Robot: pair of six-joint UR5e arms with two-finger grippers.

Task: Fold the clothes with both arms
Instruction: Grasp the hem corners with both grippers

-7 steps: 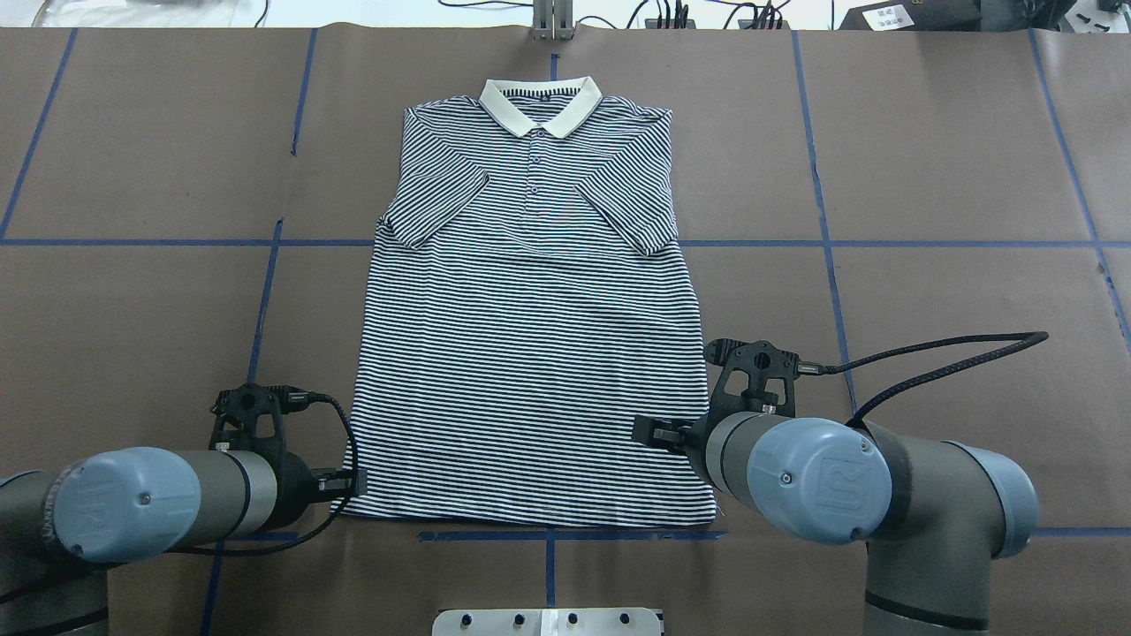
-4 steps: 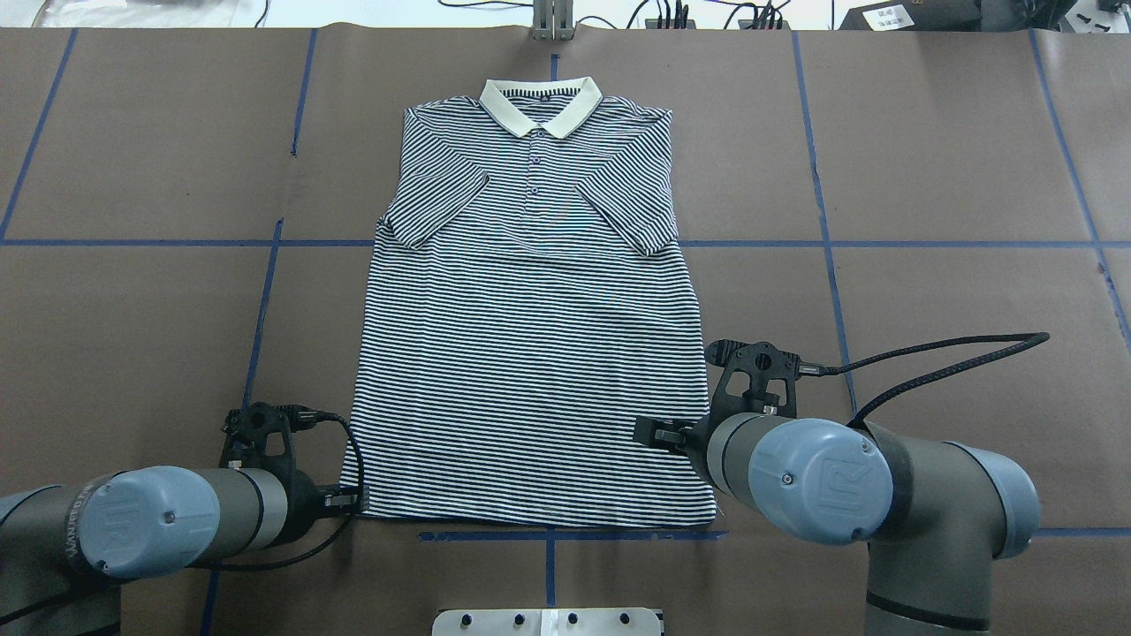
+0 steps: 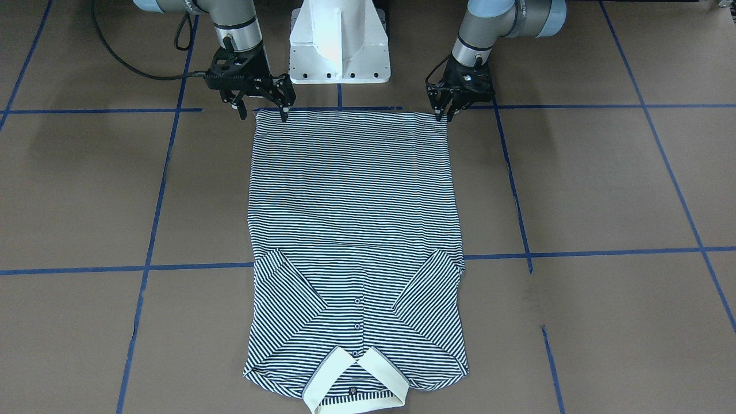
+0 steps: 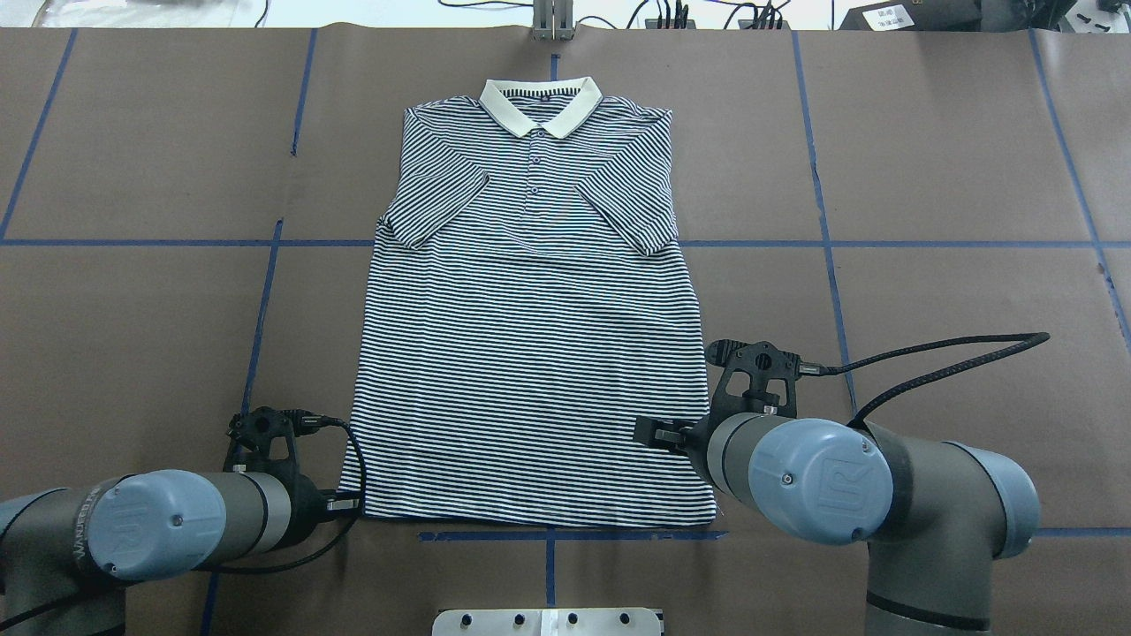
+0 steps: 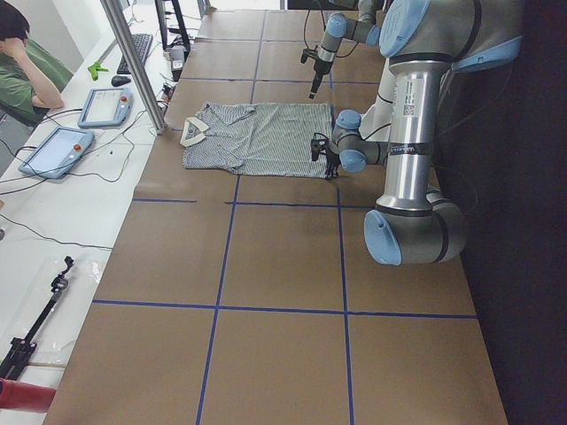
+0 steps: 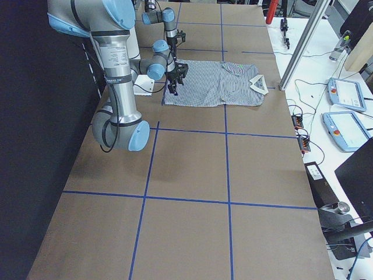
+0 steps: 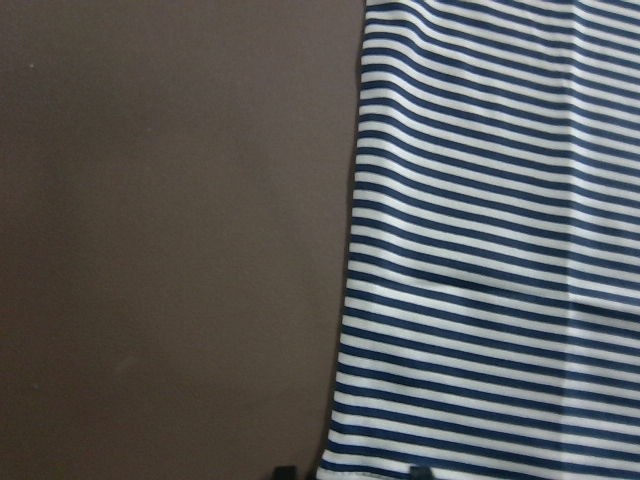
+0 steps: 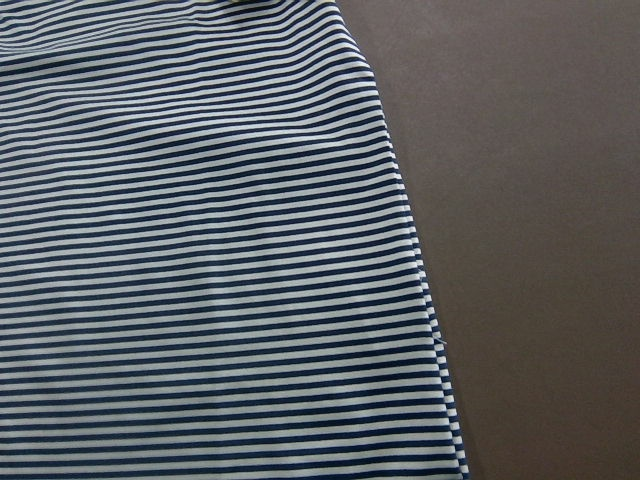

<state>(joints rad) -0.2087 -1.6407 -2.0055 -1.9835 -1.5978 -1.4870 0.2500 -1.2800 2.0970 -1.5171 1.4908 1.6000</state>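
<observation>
Navy-and-white striped polo shirt (image 4: pixel 530 353) lying flat, front up, mid-way across the brown surface (image 4: pixel 132 309); cream collar (image 4: pixel 541 108) at the far end, hem (image 4: pixel 530 517) near the robot, sleeves (image 4: pixel 437 203) folded in over the chest. The left arm (image 4: pixel 159 526) and right arm (image 4: pixel 813 481) each wait at a near hem corner, probably to lift the hem toward the collar. The left jaws are partly open astride their corner and the right jaws wide open, neither holding cloth

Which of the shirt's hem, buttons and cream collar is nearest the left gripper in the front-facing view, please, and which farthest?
1. Hem, at the view's top, right by the left gripper.
2. Buttons, on the chest, much lower in the view.
3. Cream collar, at the view's bottom edge.
</observation>
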